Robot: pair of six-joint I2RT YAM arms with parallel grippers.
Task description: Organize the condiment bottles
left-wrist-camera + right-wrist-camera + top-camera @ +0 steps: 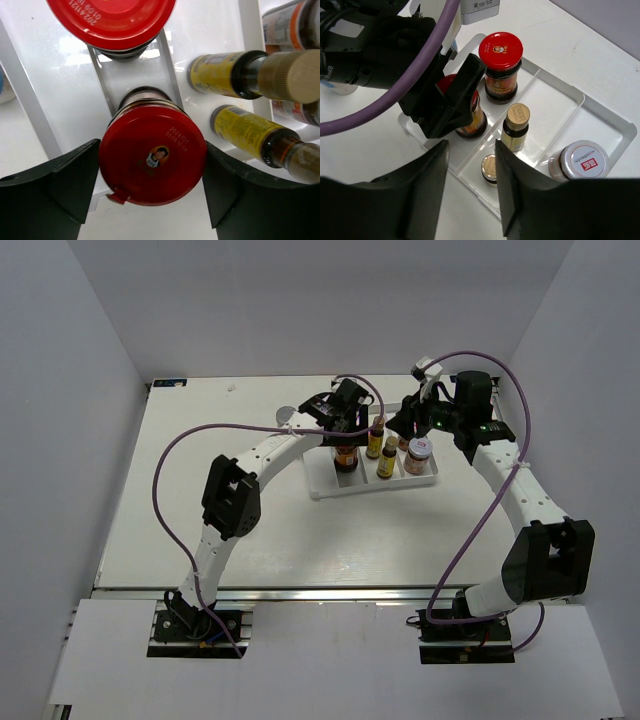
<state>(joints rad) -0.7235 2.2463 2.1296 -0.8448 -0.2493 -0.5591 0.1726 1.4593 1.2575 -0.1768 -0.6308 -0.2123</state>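
A white divided tray [325,486] holds the condiment bottles. My left gripper [152,150] is open around a red-lidded jar [152,162] standing in the tray's left compartment, a finger at each side of its lid. A second red-lidded jar [501,50] stands behind it. Two slim yellow bottles [517,125] [490,167] stand in the middle compartment. A white-lidded jar [583,161] sits in the right compartment. My right gripper [471,150] hangs open above the tray's far side, holding nothing.
In the top view both grippers [345,430] [412,428] crowd over the tray. A small round silver-topped thing [287,416] stands on the table behind the left arm. Grey walls close in the table on three sides.
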